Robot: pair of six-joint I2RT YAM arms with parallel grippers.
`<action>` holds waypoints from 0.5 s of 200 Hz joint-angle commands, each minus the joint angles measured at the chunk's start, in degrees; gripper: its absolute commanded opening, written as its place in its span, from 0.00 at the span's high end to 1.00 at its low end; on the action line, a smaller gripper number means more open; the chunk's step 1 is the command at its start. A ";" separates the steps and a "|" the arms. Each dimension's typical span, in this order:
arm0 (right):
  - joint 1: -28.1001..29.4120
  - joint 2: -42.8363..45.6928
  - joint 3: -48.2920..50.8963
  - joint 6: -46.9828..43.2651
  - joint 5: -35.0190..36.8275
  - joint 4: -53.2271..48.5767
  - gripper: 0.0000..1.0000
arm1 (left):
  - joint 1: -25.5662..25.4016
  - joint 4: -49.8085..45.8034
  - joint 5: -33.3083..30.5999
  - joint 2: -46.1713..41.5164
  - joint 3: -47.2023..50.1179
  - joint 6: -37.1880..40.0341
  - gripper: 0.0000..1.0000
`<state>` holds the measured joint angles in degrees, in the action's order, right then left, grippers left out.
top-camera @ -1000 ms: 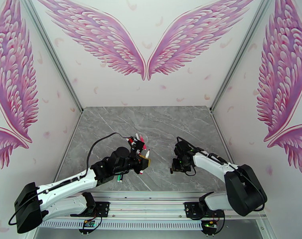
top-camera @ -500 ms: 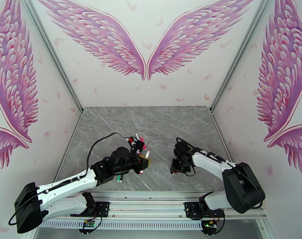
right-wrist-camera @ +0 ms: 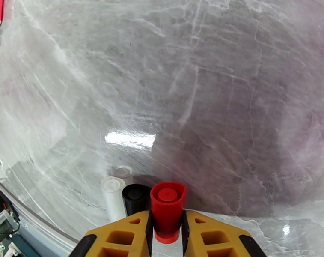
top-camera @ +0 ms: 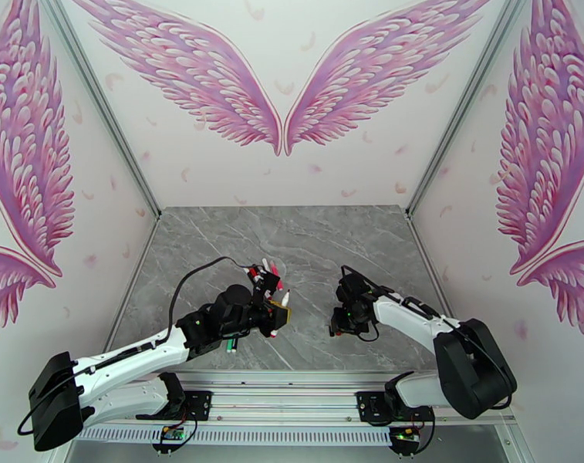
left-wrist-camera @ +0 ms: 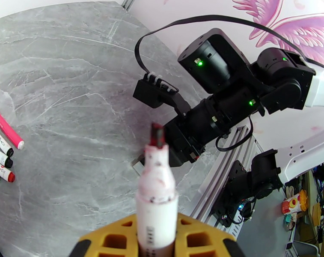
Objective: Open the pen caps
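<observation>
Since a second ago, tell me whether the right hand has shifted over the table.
No. The right hand sits at the same spot relative to the table and its near edge, shut on the red cap.

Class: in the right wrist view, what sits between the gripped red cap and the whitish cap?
A black cap, between the red cap and the whitish cap, in the right wrist view.

1. Left arm – white links, blk joint housings, blk cable off the wrist.
2. Right arm – same white/blk build; green LEDs on motor housings.
3. Gripper fingers: yellow plastic w/ rectangular cut-outs.
4. Blk base mounts, silver rail.
</observation>
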<state>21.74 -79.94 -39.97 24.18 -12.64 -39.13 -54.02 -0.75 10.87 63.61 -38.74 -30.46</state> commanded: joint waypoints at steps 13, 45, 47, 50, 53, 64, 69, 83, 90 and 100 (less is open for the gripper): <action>-0.04 1.35 1.03 0.84 -0.89 0.34 0.74 | -0.03 -0.61 0.00 0.09 -1.20 -0.34 0.86; 0.37 1.61 1.21 1.13 -1.15 0.09 0.74 | -0.03 -0.74 0.00 -0.11 -1.07 -0.39 0.86; 0.33 1.69 1.21 1.13 -1.18 0.04 0.74 | -0.03 -0.74 -0.05 -0.08 -1.07 -0.39 0.85; 0.40 1.76 1.22 1.19 -1.23 0.03 0.73 | -0.03 -0.70 0.00 -0.14 -1.07 -0.39 0.85; 0.41 1.78 1.21 1.21 -1.25 0.02 0.73 | -0.03 -0.71 -0.01 -0.10 -1.07 -0.36 0.85; 0.50 2.00 1.29 1.30 -1.58 0.13 0.73 | -0.03 -0.57 -0.06 -0.10 -1.04 -0.39 0.86; 0.50 2.10 1.30 1.24 -1.67 0.07 0.72 | -0.03 -0.53 0.01 -0.10 -0.99 -0.48 0.85; 0.50 2.21 1.27 1.34 -1.76 0.00 0.70 | -0.03 -0.48 0.01 -0.03 -0.90 -0.47 0.85; 0.52 2.24 1.30 1.33 -1.84 -0.02 0.69 | 0.01 -0.39 -0.02 0.01 -0.90 -0.44 0.85; 0.57 2.37 1.21 1.48 -1.85 -0.03 0.67 | -0.03 -0.42 -0.07 -0.03 -0.90 -0.46 0.85</action>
<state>21.80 -78.74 -39.38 24.60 -13.54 -39.16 -54.02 -0.75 10.87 63.64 -38.74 -30.65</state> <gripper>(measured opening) 0.313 0.195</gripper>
